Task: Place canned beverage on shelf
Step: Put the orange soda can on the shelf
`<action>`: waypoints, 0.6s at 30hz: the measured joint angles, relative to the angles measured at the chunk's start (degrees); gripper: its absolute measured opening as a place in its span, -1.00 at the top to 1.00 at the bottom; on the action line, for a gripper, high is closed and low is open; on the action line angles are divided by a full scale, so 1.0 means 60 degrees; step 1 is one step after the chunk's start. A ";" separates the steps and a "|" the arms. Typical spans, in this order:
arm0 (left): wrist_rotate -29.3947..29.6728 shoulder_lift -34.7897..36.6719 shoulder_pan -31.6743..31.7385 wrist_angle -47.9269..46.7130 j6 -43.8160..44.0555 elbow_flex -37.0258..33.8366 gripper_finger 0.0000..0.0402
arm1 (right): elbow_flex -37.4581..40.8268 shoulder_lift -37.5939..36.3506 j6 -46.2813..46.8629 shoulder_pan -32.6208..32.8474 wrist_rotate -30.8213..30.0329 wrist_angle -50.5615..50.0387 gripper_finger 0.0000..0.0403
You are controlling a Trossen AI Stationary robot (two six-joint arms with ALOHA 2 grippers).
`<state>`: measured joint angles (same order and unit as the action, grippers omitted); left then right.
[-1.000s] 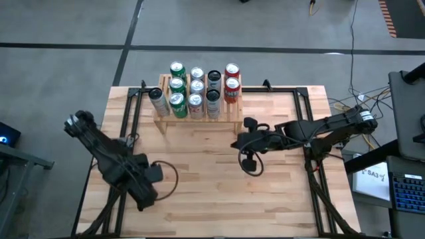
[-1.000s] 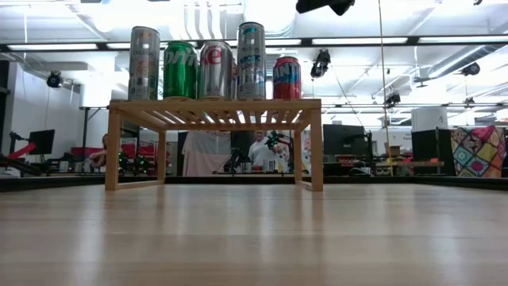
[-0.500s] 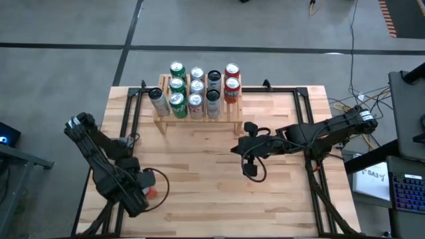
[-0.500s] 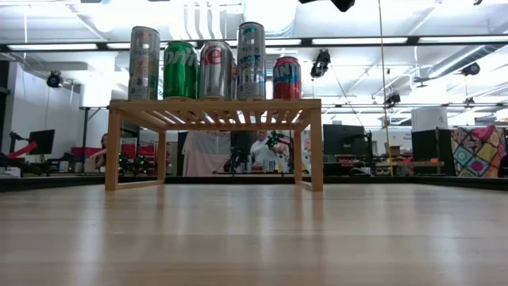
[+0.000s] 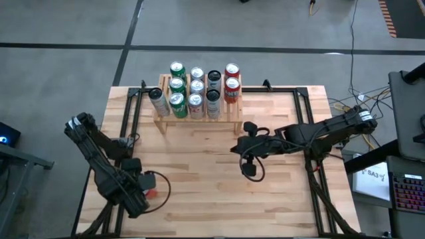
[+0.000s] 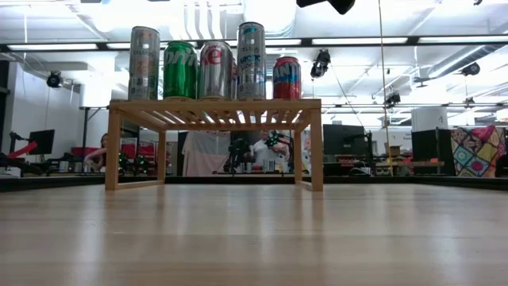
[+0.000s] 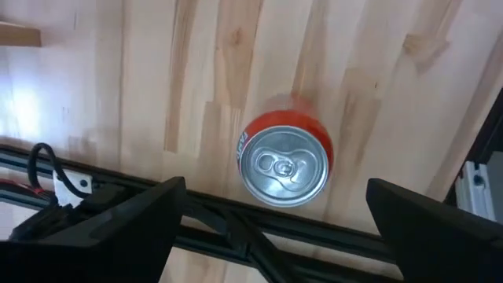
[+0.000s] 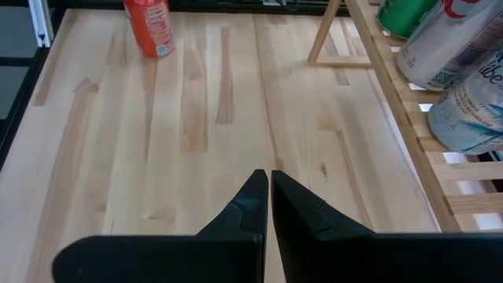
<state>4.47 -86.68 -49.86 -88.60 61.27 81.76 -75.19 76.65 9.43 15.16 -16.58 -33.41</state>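
Two dark fingers of my left claw [image 7: 271,216] stand spread wide and released, hanging above an upright orange-red drink can [image 7: 284,161] with a silver pull-tab top; the can stands between them on the light plank table [image 5: 199,166], untouched. From above, that can [image 5: 151,193] sits at the table's near left edge, well apart from the low light-wood slatted shelf [image 5: 199,109] at the far side. Green, silver, black and red cans [image 5: 196,86] crowd the shelf top. My right claw [image 8: 269,189] is clenched on nothing, hovering over the middle of the table, near the shelf.
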 joint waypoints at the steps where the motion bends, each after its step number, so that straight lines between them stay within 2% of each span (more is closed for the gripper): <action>1: 0.0026 0.0004 -0.0009 0.0000 -0.0009 -0.0020 -0.88 | 0.0003 0.0022 0.0000 -0.0004 -0.0001 -0.0003 0.95; 18: 0.0168 0.0033 -0.0312 0.0451 0.0138 -0.0723 -0.86 | 0.0005 0.0049 0.0001 -0.0001 -0.0004 -0.0007 0.95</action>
<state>5.48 -86.48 -51.74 -85.89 62.10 77.43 -75.16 76.95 9.44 15.15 -16.60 -33.45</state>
